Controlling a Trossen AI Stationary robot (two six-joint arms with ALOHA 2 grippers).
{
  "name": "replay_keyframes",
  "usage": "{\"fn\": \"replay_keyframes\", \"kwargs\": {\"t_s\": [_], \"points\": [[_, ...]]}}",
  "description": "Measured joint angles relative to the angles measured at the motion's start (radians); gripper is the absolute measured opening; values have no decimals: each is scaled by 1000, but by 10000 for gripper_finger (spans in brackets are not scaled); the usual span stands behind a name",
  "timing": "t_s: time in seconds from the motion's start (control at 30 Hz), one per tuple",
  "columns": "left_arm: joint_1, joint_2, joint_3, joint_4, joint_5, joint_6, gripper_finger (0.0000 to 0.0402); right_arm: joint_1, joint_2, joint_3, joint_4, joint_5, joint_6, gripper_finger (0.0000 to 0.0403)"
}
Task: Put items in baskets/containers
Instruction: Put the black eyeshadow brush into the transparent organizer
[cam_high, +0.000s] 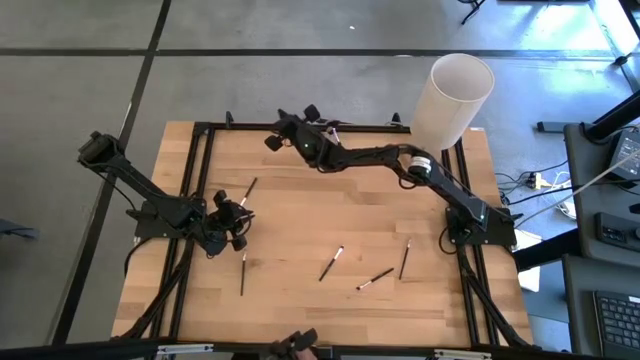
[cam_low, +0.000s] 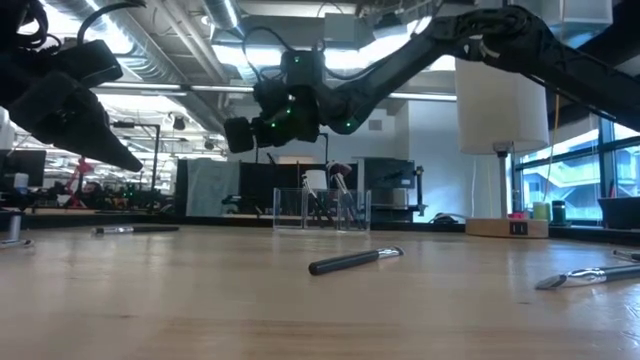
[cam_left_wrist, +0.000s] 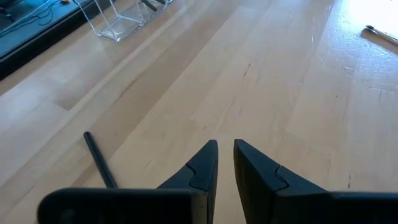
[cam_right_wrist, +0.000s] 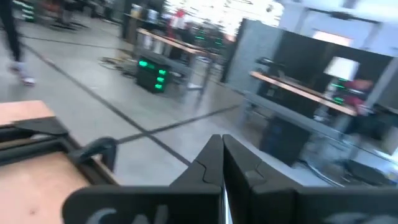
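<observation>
A pale wooden table (cam_high: 300, 225) with black metal edging is carrying five scattered thin dark-handled makeup brushes (cam_high: 332, 263), a low clear holder (cam_low: 322, 209) and a tall white cylinder (cam_high: 452, 100) at its far edge

brushes (cam_high: 331, 263) scattered mid-table, white cylinder (cam_high: 452, 98) blocking far-right corner
</observation>
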Motion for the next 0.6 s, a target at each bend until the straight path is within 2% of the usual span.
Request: {"fn": "replay_keyframes", "kwargs": {"t_s": [0.1,0.27,0.43,0.6], "points": [[0,0,0,0,3,0,47,9,0,0,-1,45,3,4],[0,0,0,0,4,-2,47,17,0,0,-87,50,54,9],[0,0,0,1,5,-17,47,12,0,0,-183,48,127,42],[0,0,0,1,5,-17,47,8,0,0,-182,50,129,83]]}}
